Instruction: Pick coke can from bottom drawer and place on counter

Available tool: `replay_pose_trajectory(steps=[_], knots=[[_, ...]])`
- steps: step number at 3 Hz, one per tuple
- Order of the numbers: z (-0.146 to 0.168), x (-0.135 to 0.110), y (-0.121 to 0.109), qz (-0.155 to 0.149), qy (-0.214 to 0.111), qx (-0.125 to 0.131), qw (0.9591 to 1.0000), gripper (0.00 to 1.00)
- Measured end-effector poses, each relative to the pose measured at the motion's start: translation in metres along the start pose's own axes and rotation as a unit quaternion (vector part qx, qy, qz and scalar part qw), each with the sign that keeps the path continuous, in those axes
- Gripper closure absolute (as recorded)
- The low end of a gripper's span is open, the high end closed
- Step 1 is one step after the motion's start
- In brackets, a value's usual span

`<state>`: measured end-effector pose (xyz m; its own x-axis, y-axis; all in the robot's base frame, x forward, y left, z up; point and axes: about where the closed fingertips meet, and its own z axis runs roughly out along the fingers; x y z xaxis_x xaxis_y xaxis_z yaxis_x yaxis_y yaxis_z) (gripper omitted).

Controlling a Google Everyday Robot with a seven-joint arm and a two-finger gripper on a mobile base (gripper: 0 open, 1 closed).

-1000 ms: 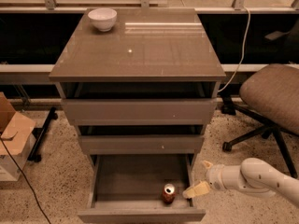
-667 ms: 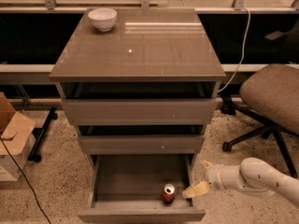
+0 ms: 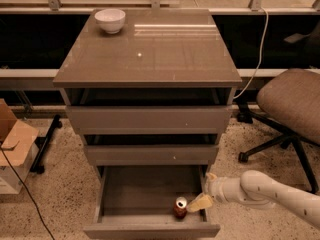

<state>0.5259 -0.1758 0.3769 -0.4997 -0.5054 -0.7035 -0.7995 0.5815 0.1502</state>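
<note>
Camera view down onto the drawer cabinet. Pulled out at floor level, the bottom drawer, with the coke can upright near its front right corner. Reaching in from the right, the end effector, spread open and gripping nothing, lower finger just beside the can. On the counter, a white bowl at back left; at right, an office chair

- White bowl: back-left corner of the bench.
- Office chair: beyond its right edge.
- Cardboard box: floor, left side.
- End effector: low, beneath the front-right corner.
</note>
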Motion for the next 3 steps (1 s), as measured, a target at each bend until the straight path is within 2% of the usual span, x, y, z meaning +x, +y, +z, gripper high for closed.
replay_pose_trajectory(steps=[1,3], knots=[[0.033,0.013,-0.007,-0.009,0.007,0.0,0.9999,0.0],[0.091,0.038,-0.009,-0.007,0.018,-0.027,0.9995,0.0]])
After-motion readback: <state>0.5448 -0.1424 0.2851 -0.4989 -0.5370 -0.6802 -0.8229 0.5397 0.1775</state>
